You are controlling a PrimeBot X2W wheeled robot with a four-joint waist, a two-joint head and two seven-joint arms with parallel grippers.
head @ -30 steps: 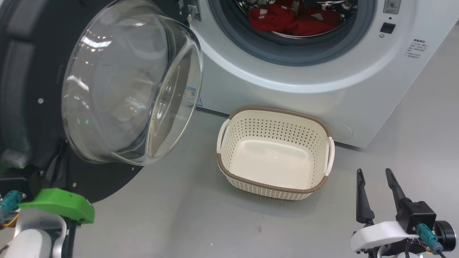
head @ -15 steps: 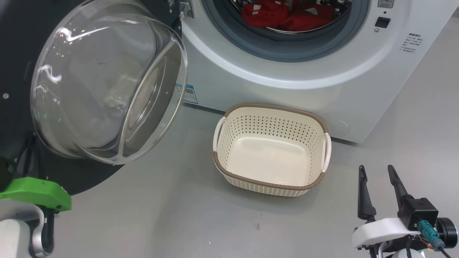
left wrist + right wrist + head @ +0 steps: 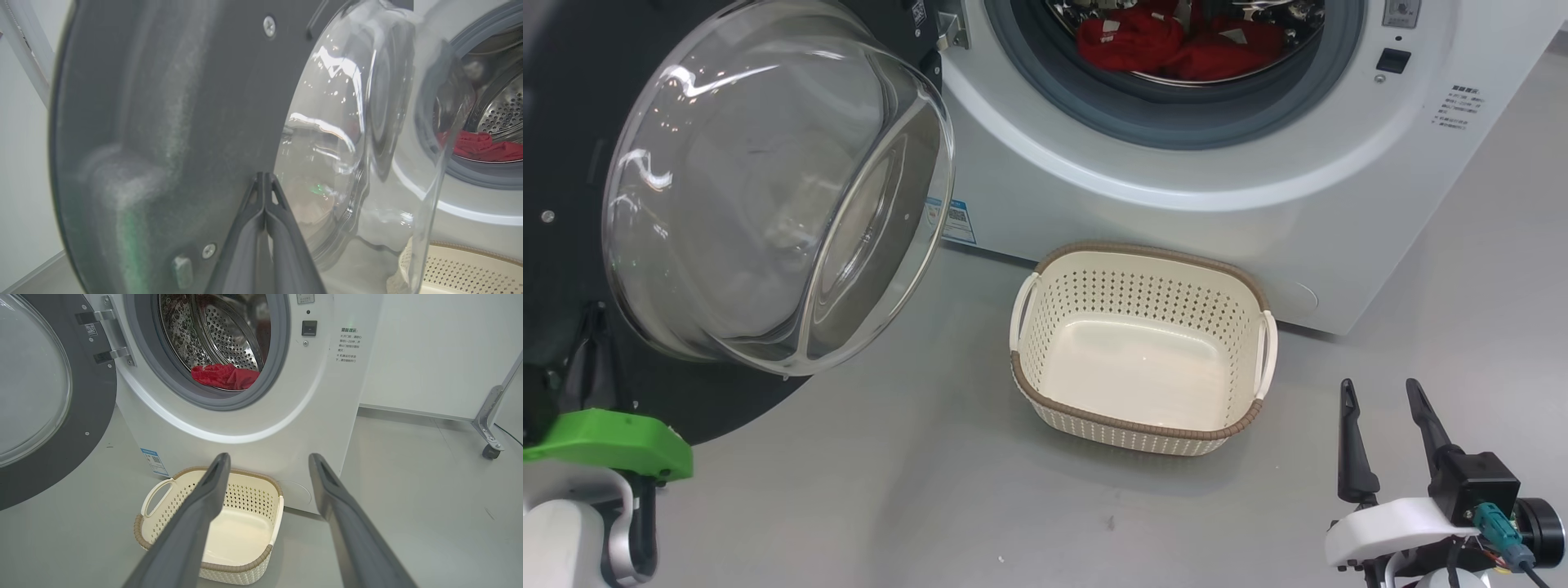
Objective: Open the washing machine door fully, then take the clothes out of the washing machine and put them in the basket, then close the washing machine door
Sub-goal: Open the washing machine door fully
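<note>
Left gripper (image 3: 264, 179): jaws closed, tips at the dark inner rim of the washing machine door (image 3: 171, 102), glass bowl (image 3: 359, 143) just right of them. We judge it best to push on the rim, never the glass, swinging it wide. Right gripper (image 3: 268, 458): jaws open, empty. Basket (image 3: 245, 494) just below them, red clothes (image 3: 224, 375) beyond in the drum (image 3: 229, 330).

Clothes (image 3: 1176, 45) in washing machine (image 3: 1176, 204); basket (image 3: 1131, 425) before it; door (image 3: 768, 188) at left.

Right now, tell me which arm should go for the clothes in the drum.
Right. The right gripper is open, empty and faces the clothes; the left gripper is shut, close against the door.
</note>
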